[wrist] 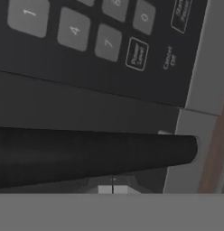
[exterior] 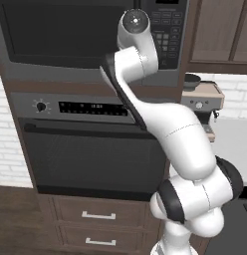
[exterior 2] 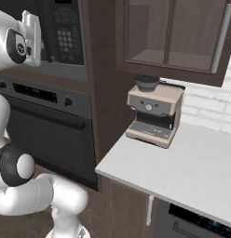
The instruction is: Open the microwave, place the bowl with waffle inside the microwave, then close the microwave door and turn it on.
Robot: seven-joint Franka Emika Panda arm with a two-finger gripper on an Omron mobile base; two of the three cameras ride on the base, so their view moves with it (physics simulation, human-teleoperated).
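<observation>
Black glossy microwave keypad, flat rounded buttons; jaws together, empty.

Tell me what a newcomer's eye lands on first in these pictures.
First the white arm, rearing up in front of the black oven with its hand raised to the microwave keypad. In the hand view the gripper is shut just below the number keys. Off to the right, a beige coffee machine stands on the pale counter.
</observation>
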